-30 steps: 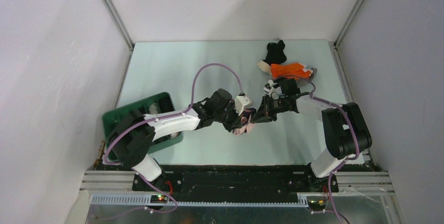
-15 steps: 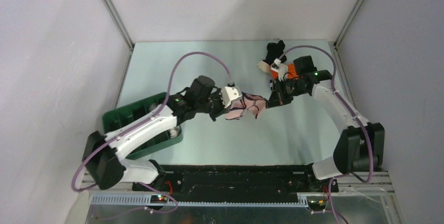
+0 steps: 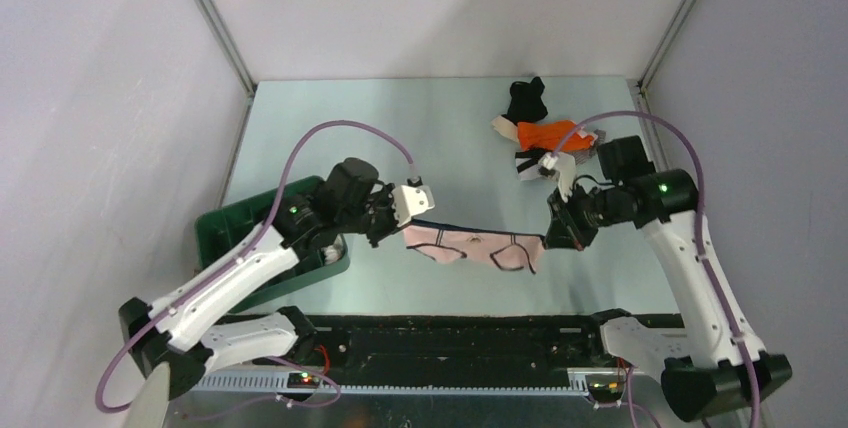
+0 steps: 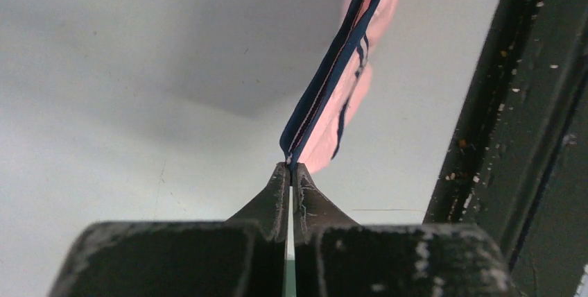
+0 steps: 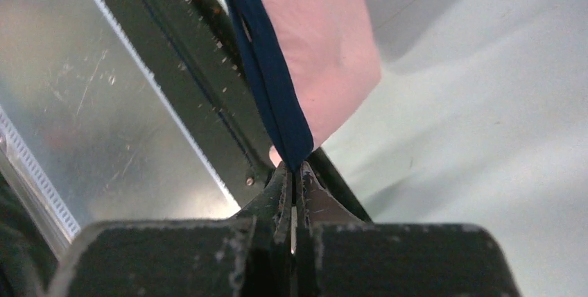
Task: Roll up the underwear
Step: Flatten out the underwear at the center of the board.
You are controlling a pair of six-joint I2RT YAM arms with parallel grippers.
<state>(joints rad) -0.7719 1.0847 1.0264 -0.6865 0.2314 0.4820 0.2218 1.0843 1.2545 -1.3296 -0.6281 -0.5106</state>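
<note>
A pale pink underwear with a dark navy band [image 3: 470,246] hangs stretched in the air between my two grippers, above the table's near middle. My left gripper [image 3: 403,230] is shut on its left end; the band [image 4: 326,82] runs away from the closed tips [image 4: 289,167]. My right gripper [image 3: 549,239] is shut on its right end, with navy band and pink cloth [image 5: 312,61] above the tips [image 5: 295,168]. More underwear lies at the back right: a black piece [image 3: 526,99], an orange piece [image 3: 548,134] and a white piece [image 3: 529,163].
A green plastic tray [image 3: 232,223] with dividers stands at the left, partly under my left arm. The pale green table [image 3: 400,128] is walled on three sides. The black frame and metal rail [image 3: 450,348] run along the near edge.
Both grippers moved apart and up, pulling the bunched pink underwear out into a flat stretched strip. The right arm swung away from the pile at the back right.
</note>
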